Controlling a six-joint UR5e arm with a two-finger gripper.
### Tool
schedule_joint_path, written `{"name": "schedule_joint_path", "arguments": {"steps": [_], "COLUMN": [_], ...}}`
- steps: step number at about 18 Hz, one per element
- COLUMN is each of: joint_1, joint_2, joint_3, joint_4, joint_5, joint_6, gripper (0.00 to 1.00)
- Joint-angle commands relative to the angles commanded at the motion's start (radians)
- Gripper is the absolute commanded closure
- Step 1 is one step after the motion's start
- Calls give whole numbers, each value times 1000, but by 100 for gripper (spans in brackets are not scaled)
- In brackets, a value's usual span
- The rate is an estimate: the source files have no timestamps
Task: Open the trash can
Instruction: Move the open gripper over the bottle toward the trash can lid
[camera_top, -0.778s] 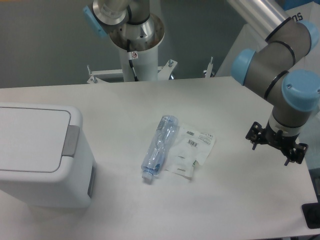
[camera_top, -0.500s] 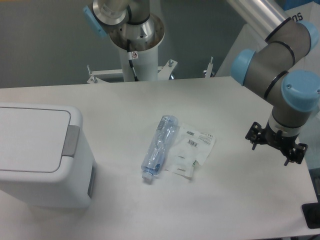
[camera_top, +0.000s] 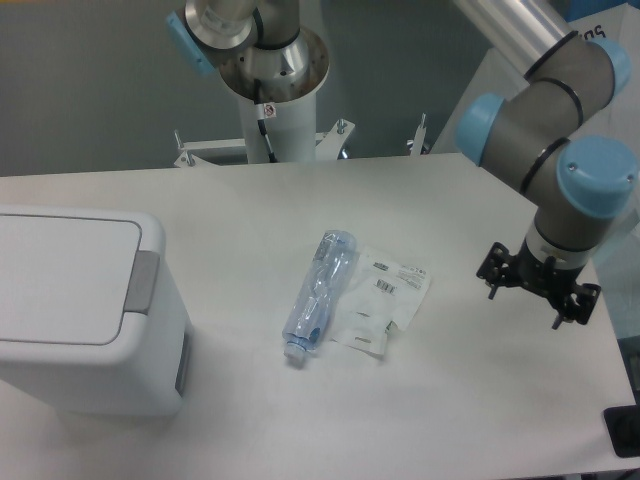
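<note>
Worktop (camera_top: 470, 400), white. Trash can (camera_top: 85, 310) stands far left of the tool, well apart; lid shut flat, grey push tab (camera_top: 143, 280) on the edge facing the tool, long axis running left-right. Clear plastic bottle (camera_top: 318, 295) lies between, cap toward the camera, touching a printed wrapper (camera_top: 385, 300); print unreadable. Tool (camera_top: 533, 293) hangs at far right, holding nothing; jaws wide open.

White bin (camera_top: 70, 300) with grey tab (camera_top: 143, 280); clear bluish bottle (camera_top: 320, 293); white desk (camera_top: 450, 400); grey arm (camera_top: 545, 120), blue caps.
</note>
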Motion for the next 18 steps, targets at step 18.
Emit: {"name": "schedule_joint_path", "arguments": {"steps": [18], "joint_1": [-278], "joint_2": [204], "joint_3": [-32], "joint_4": [-5], "joint_5": [-284], "joint_6": [-629], "gripper": [0]}}
